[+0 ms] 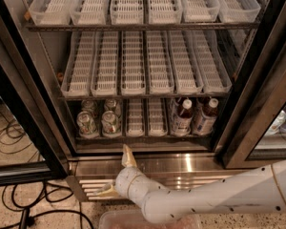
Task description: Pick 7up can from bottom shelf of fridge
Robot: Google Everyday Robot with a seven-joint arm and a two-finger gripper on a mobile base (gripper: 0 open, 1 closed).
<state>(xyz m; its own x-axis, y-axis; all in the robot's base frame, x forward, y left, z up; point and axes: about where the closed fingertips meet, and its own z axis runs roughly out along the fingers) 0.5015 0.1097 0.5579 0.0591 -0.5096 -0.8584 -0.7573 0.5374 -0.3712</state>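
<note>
One wide-open gripper [112,171], low beneath the can [110,123], might knock its close neighbour [86,123] when reaching in.

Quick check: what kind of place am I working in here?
Probably an office pantry or shop: a display fridge with cans and bottles, cables on the floor. The gripper hangs open before its grille.

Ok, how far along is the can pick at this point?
Done: the fridge stands open, with the arm in front of it. In hand: the gripper, fingers open, hovers low by the base grille, below the bottom shelf. Left: rise, reach the 7up can in the left lanes, close on it and draw it out. Nothing is gripped yet.
</note>
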